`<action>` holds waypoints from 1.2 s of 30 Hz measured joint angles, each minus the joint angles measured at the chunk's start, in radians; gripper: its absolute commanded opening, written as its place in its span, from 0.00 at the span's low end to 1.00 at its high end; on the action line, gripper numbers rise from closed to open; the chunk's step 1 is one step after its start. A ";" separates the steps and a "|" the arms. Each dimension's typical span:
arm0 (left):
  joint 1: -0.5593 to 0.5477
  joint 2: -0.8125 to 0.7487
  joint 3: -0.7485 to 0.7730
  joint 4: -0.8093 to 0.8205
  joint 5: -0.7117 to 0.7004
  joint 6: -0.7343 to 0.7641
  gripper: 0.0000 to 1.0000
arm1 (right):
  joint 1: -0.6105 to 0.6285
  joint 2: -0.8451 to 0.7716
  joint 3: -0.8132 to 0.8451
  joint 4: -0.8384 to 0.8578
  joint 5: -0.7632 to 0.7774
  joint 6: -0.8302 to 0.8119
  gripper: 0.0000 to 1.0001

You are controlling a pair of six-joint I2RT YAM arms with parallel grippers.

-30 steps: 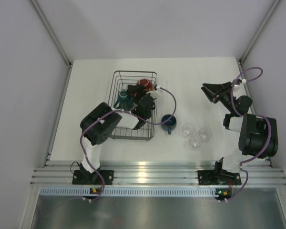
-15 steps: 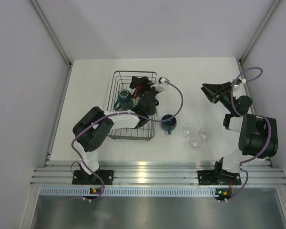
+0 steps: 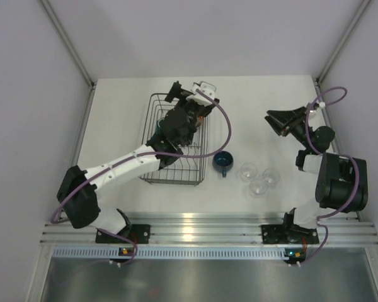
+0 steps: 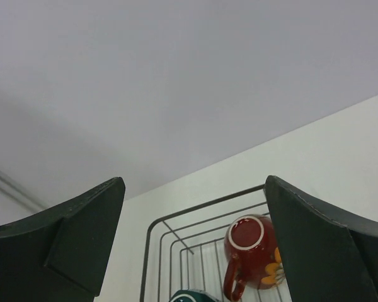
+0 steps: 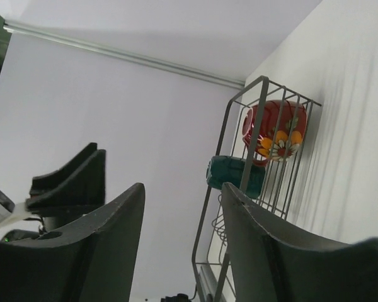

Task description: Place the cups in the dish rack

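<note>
Jaws wide apart, left end effector (image 4: pixel 194 189) has risen off the red cup (image 4: pixel 252 251) in the dish rack (image 3: pixel 170 182); right end effector (image 5: pixel 183 195) apart, empty; dark-blue cup (image 3: pixel 222 162), glasses (image 3: pixel 258 178) wait.

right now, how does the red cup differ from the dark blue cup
The red cup sits inside the dish rack; the dark blue cup stands on the table beside it. The red cup carries orange flowers; the dark blue cup is plain. The red cup seems tipped, base showing; the dark blue cup is upright, mouth up. Both have a handle.
</note>
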State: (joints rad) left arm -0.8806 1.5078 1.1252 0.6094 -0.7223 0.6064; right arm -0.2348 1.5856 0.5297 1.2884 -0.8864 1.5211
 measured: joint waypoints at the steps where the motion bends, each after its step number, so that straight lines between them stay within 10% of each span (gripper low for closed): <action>1: 0.001 -0.027 0.018 -0.040 0.029 -0.042 0.99 | 0.000 -0.012 0.000 -0.001 -0.006 -0.006 0.55; 14: 0.118 -0.157 0.117 -0.523 0.379 -0.623 0.99 | 0.000 -0.225 -0.010 -0.054 -0.076 -0.212 0.75; 22: 0.340 -0.271 -0.028 -0.623 0.600 -0.898 0.99 | 0.175 -0.538 0.202 -0.817 0.132 -0.895 0.77; 36: 0.454 -0.405 -0.253 -0.700 0.692 -1.042 0.99 | 0.438 -0.377 0.333 -1.415 0.450 -1.246 0.77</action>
State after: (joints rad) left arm -0.4267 1.1027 0.8719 -0.0910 -0.0303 -0.4358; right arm 0.2028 1.2091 0.8631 -0.1261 -0.4366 0.2752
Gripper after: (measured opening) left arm 0.987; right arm 0.771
